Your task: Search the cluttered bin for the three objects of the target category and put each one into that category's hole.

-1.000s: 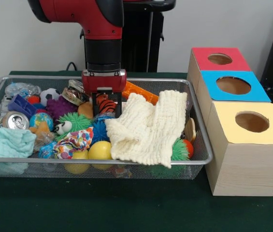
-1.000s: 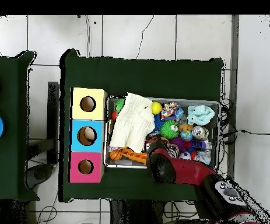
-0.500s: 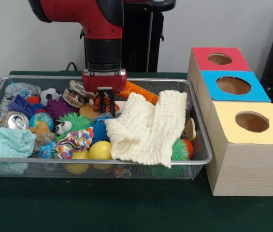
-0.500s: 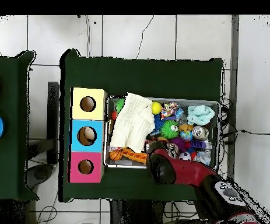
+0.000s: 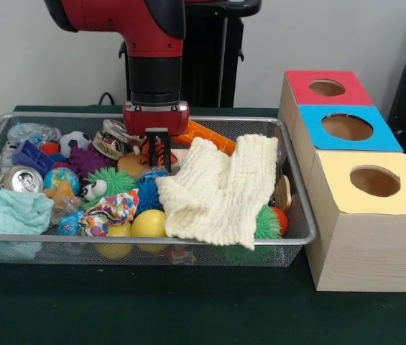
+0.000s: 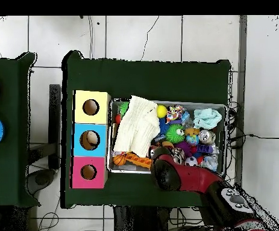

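Observation:
My gripper (image 5: 157, 155) hangs in the wire bin (image 5: 145, 238) near its back middle, shut on a small orange-and-black striped toy (image 5: 145, 149). The toy sits in the pile of balls and toys. A cream cloth (image 5: 220, 190) lies right of the gripper in the front view and covers part of the clutter. Three hole boxes stand right of the bin: red (image 5: 300, 83), blue (image 5: 314, 118) and yellow (image 5: 339, 190). In the overhead view the red arm (image 6: 178, 174) hides the gripper and the toy.
The bin also holds a can (image 5: 23, 179), a teal cloth (image 5: 5, 212), yellow balls (image 5: 149, 223), spiky green and blue balls, a purple toy and an orange piece (image 5: 210, 136). In the overhead view the boxes (image 6: 80, 139) line the bin's left side.
The gripper's fingers came together on the striped toy. The cloth and other items stayed put.

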Motion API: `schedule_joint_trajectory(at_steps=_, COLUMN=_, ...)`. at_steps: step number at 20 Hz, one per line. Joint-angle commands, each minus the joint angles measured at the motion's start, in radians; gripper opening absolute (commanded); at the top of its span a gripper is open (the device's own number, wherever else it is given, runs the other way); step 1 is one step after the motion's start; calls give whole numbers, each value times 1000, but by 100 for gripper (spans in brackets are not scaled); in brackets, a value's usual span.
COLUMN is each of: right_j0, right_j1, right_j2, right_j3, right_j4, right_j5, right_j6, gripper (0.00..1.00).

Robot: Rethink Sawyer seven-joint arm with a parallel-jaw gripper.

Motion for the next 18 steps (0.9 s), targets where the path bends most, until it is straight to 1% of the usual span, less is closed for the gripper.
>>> schedule_joint_trajectory(at_steps=1, right_j0=-9, right_j1=19, right_j2=25, right_j3=42, right_j4=-12, right_j5=18, right_j6=154, gripper=0)
schedule_joint_trajectory(at_steps=3, right_j0=-16, right_j1=-7, right_j2=30, right_j3=63, right_j4=-11, right_j5=23, right_j6=159, gripper=0)
schedule_joint_trajectory(at_steps=5, right_j0=-20, right_j1=-54, right_j2=35, right_j3=95, right_j4=-5, right_j5=26, right_j6=168, gripper=0)
schedule_joint_trajectory(at_steps=6, right_j0=-20, right_j1=-94, right_j2=38, right_j3=120, right_j4=6, right_j5=30, right_j6=180, gripper=0)
schedule_joint_trajectory(at_steps=9, right_j0=-25, right_j1=-172, right_j2=52, right_j3=172, right_j4=31, right_j5=19, right_j6=214, gripper=0)
schedule_joint_trajectory(at_steps=10, right_j0=-33, right_j1=-212, right_j2=67, right_j3=197, right_j4=46, right_j5=34, right_j6=225, gripper=0)
schedule_joint_trajectory(at_steps=12, right_j0=-41, right_j1=-264, right_j2=90, right_j3=221, right_j4=72, right_j5=76, right_j6=228, gripper=0)
schedule_joint_trajectory(at_steps=14, right_j0=-53, right_j1=-299, right_j2=114, right_j3=240, right_j4=97, right_j5=113, right_j6=226, gripper=0)
schedule_joint_trajectory(at_steps=18, right_j0=-69, right_j1=-338, right_j2=139, right_j3=272, right_j4=132, right_j5=135, right_j6=222, gripper=0)
